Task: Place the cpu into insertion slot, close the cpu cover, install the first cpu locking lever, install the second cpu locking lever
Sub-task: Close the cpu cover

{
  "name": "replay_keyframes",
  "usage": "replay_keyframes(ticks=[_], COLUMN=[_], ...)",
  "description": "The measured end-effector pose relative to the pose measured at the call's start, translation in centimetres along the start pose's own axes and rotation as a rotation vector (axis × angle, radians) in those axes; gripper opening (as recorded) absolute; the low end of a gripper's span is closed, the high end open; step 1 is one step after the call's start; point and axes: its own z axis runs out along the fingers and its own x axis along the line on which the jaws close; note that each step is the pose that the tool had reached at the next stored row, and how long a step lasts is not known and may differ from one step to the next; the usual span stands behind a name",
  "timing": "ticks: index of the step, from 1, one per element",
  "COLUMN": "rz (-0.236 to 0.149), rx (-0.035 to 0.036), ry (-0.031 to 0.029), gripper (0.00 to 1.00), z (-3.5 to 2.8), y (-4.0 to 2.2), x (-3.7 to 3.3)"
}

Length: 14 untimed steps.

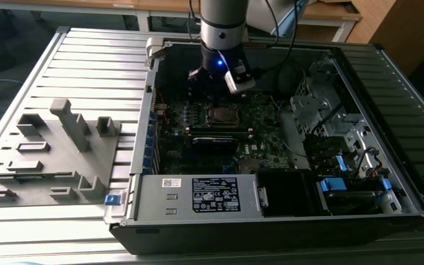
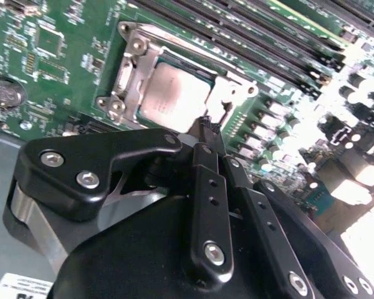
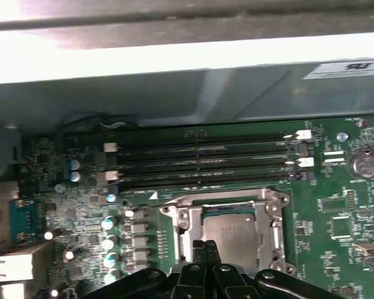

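The arm (image 1: 223, 33) reached down into the open computer case (image 1: 271, 234), which lay on the slatted tabletop (image 1: 101, 61). In the second wrist view the pincer (image 2: 206, 128) hung low over the green motherboard (image 2: 56, 50), its fingers pressed together with nothing clearly caught between them. The tips were at the edge of the socket; whether they touched it could not be told. The cpu (image 2: 174, 93) sat in the socket, its dull silver top showing through the square opening of the cpu cover (image 2: 129, 65), which lay flat around it. In the first wrist view the cpu (image 3: 232, 233) was just beyond the tips, with the memory slots (image 3: 199, 165) past it. A grey holder (image 1: 50, 154) stood on the tabletop beside the case, towards the exterior view's left.
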Motion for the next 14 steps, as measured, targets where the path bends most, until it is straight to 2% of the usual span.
replay_keyframes(ticks=[10, 14], rz=[0.0, 0.0], rx=[0.0012, 0.0016], ry=[-0.0001, -0.0002], gripper=[0.11, 0.11], z=[0.09, 0.1], y=[0.2, 0.21], x=[-1.95, -2.1])
